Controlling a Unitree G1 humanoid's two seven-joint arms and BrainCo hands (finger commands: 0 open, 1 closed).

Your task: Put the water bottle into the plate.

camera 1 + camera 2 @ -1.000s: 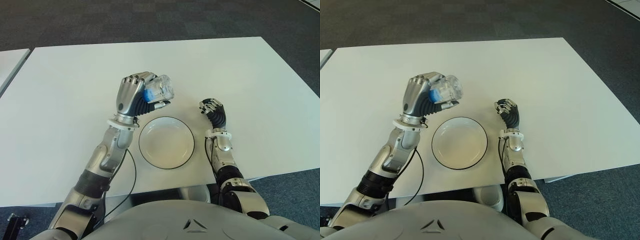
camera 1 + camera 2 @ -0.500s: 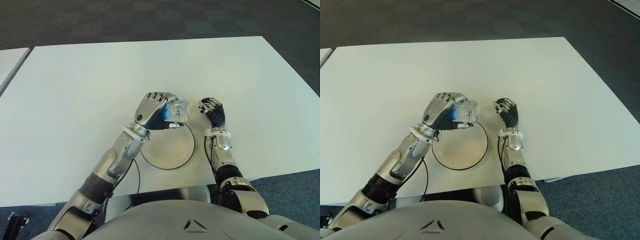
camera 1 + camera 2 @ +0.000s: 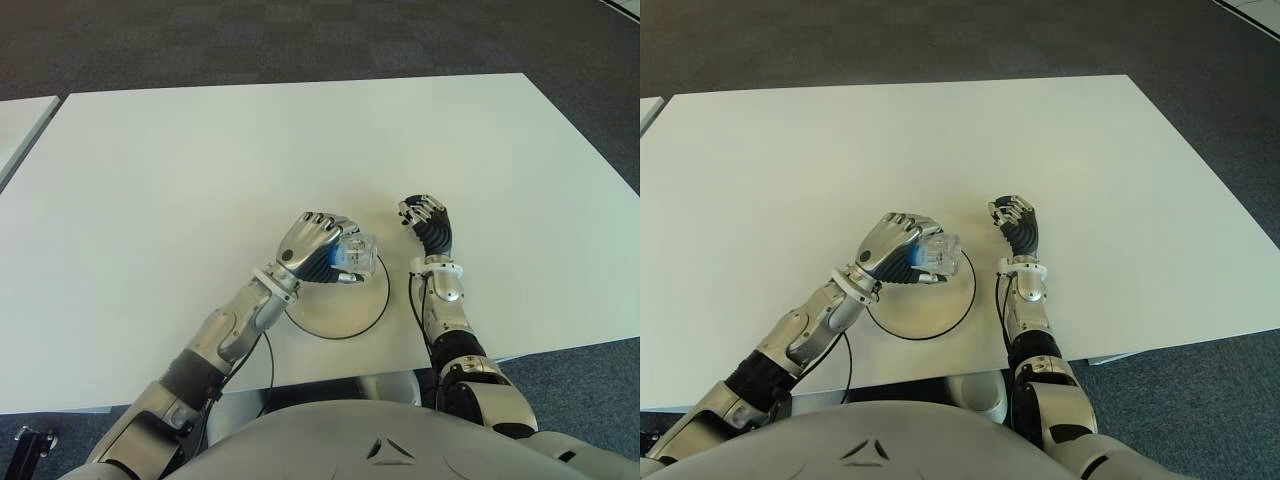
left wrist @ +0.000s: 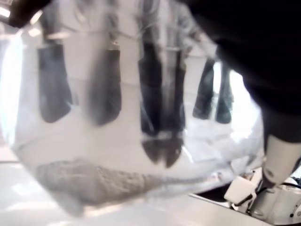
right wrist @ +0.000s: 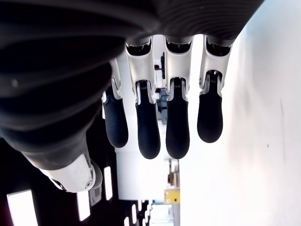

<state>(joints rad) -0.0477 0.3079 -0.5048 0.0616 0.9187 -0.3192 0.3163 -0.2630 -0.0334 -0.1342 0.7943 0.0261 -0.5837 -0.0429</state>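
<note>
Left hand (image 3: pixel 318 245) wrapped round water bottle (image 3: pixel 355 256) – eye views put it over far rim of plate (image 3: pixel 370 310) on white table (image 3: pixel 180 160). Right hand (image 3: pixel 428 225) sits just right of your plate. Left wrist view: fingers (image 4: pixel 54 84) seen through clear bottle. Right wrist view: fingers (image 5: pixel 178 122) loosely curled, holding nothing.

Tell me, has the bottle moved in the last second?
Yes. The left hand carried the water bottle from beyond the plate toward the robot, now over its far rim.
</note>
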